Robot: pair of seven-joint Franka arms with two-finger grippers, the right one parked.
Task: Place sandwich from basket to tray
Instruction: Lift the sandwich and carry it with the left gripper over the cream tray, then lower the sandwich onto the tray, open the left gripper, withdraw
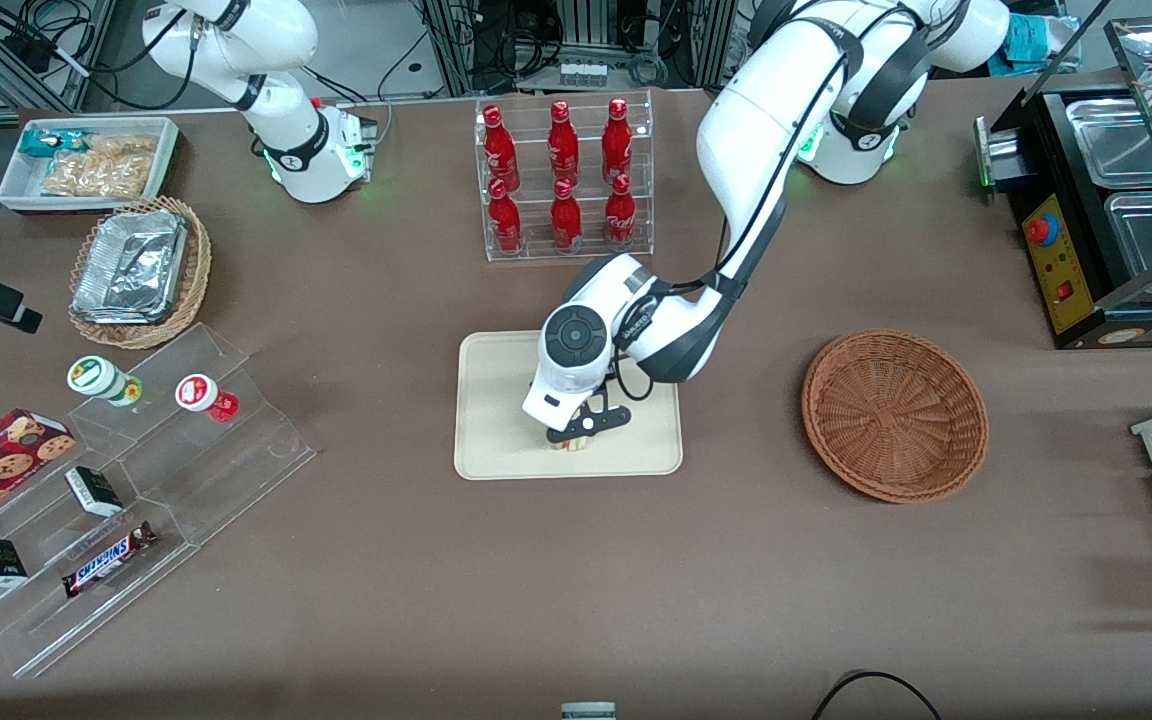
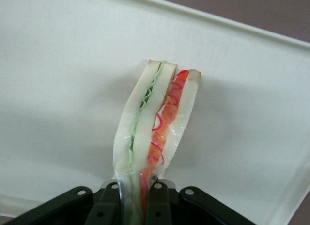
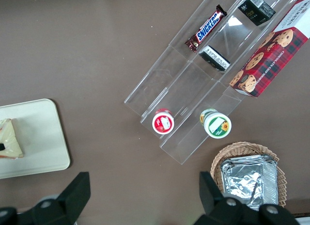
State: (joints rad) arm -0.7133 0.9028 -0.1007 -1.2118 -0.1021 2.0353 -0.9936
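Note:
The sandwich (image 2: pixel 155 123) is a pale wedge with a green and a red-orange layer along its edge. My left gripper (image 2: pixel 138 190) is shut on it, black fingers (image 2: pixel 162 200) pinching its lower end. It is held edge-on right over the cream tray (image 2: pixel 63 89), its tip at or just above the surface. From the front, the gripper (image 1: pixel 576 438) points down over the tray (image 1: pixel 496 445), toward the rim nearest the camera, with only a sliver of sandwich (image 1: pixel 572 444) showing. The right wrist view also catches the sandwich (image 3: pixel 9 145) on the tray (image 3: pixel 41 137). The reddish-brown basket (image 1: pixel 894 415) stands empty toward the working arm's end.
A clear rack of red bottles (image 1: pixel 566 180) stands farther from the camera than the tray. Toward the parked arm's end are a stepped acrylic stand (image 1: pixel 136 480) with snacks, a tan basket of foil containers (image 1: pixel 136 270) and a white bin (image 1: pixel 86 160). A black appliance (image 1: pixel 1096 220) sits at the working arm's end.

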